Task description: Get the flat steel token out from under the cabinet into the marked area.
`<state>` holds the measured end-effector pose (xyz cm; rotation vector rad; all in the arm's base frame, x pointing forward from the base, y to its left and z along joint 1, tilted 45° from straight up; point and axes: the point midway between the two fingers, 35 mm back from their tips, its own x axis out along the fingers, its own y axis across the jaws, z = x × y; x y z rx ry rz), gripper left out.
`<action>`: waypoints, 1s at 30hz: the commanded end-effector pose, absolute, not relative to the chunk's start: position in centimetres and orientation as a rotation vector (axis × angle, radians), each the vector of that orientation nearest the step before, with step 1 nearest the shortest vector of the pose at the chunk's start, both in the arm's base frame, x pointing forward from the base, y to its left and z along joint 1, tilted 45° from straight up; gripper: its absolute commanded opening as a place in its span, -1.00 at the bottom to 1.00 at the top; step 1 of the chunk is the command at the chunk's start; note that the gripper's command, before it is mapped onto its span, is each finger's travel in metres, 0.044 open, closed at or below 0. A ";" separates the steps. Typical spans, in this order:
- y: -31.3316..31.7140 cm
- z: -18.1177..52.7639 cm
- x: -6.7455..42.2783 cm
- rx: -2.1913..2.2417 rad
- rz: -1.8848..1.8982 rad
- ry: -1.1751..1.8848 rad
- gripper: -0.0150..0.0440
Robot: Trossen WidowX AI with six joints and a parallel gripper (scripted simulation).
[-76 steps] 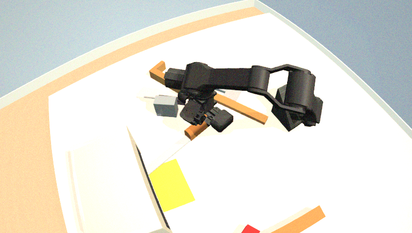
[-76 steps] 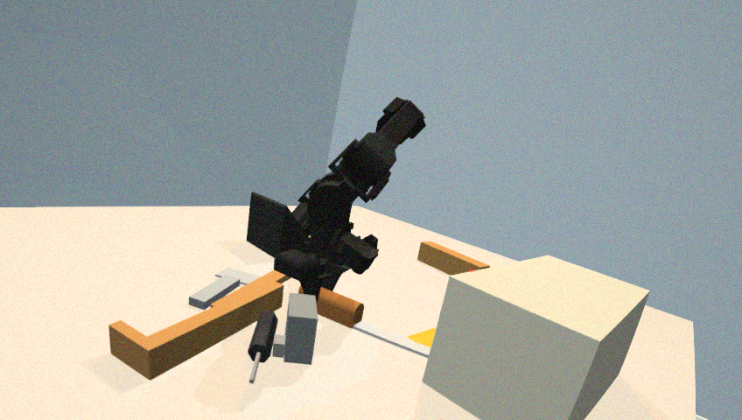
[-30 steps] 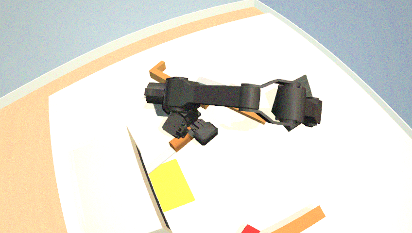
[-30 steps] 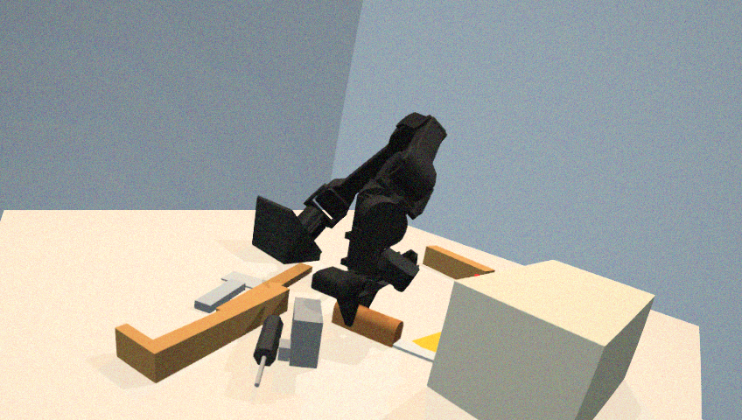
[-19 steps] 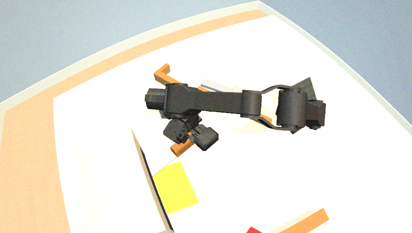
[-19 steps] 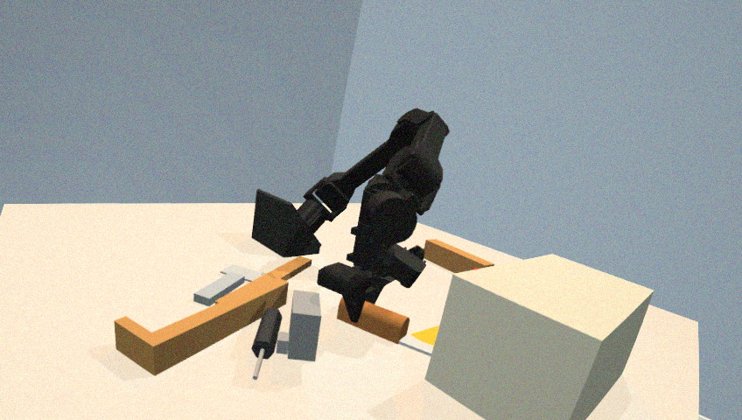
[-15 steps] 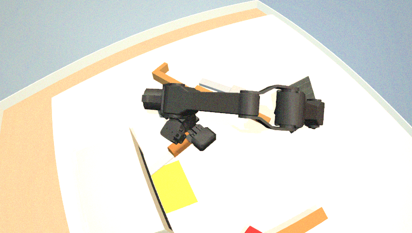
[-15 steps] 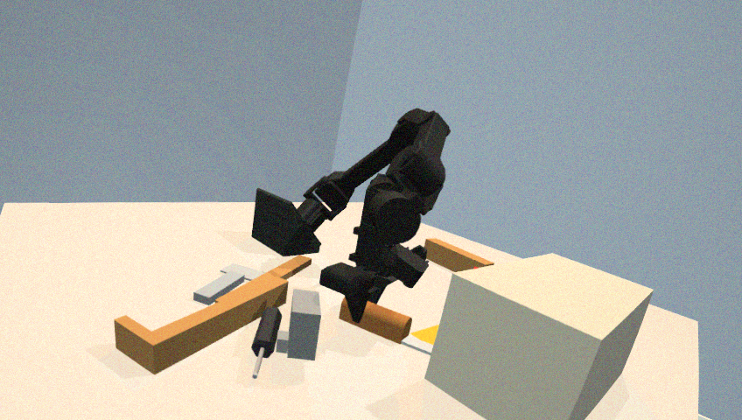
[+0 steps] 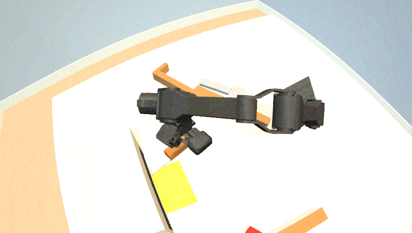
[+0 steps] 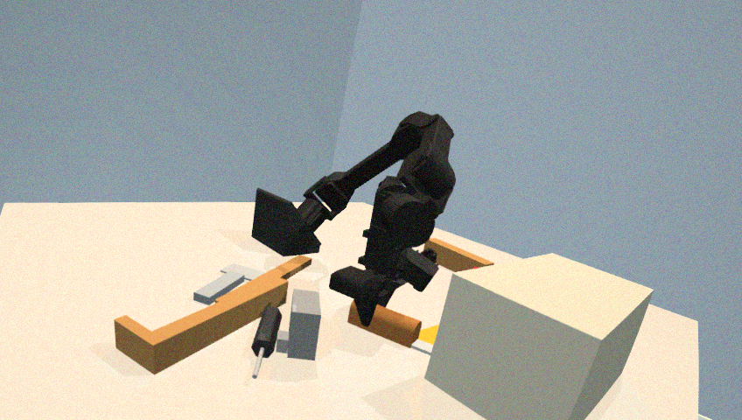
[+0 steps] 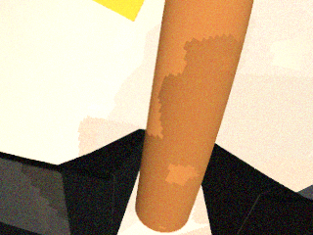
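My gripper [image 9: 184, 141] [image 10: 377, 311] [image 11: 172, 141] is shut on the orange-brown round handle [image 9: 175, 150] [image 10: 390, 325] [image 11: 196, 98] of a tool, low over the table. The tool's thin pale blade [image 9: 159, 166] [image 10: 422, 347] runs from the handle to the cabinet's front edge; its far end is hidden. The pale cabinet [image 9: 101, 187] [image 10: 521, 332] stands beside the yellow marked area [image 9: 176, 187] [image 10: 429, 332] [image 11: 122, 6]. The handle is outside that area, near its corner. The steel token is not visible in any view.
A long orange hooked bar [image 9: 176, 82] [image 10: 208, 322] lies behind the arm. Near it are a grey block [image 10: 304, 332], a black-handled screwdriver [image 10: 268, 327] and a light grey piece [image 9: 215, 86] [image 10: 218, 289]. Another orange bar [image 9: 303, 222] [image 10: 458, 255] and a red object [image 9: 252, 230] lie farther off.
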<state>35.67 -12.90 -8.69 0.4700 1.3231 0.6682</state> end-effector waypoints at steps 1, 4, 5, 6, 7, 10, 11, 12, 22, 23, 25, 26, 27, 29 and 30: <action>-12.9 -8.6 36.2 0.469 0.667 1.320 -0.49; -12.9 -8.5 36.5 0.469 0.667 1.320 -0.49; -12.9 -8.5 36.6 0.469 0.667 1.320 -0.49; -12.9 -8.4 36.7 0.469 0.667 1.320 -0.49; -12.8 -8.4 36.8 0.469 0.667 1.320 -0.49; -12.8 -8.4 37.1 0.469 0.667 1.320 -0.49; -12.8 -8.3 37.2 0.469 0.667 1.320 -0.49; -12.8 -8.3 37.3 0.469 0.667 1.320 -0.49; -12.7 -8.1 38.2 0.469 0.668 1.319 -0.49; -12.7 -8.0 38.3 0.469 0.668 1.319 -0.49; -12.6 -8.0 38.5 0.469 0.668 1.319 -0.49; -12.6 -8.0 38.5 0.469 0.668 1.319 -0.49; -12.5 -8.0 38.5 0.469 0.668 1.319 -0.49; -12.4 -7.9 38.5 0.470 0.668 1.319 -0.49; -12.3 -7.8 38.5 0.470 0.668 1.319 -0.49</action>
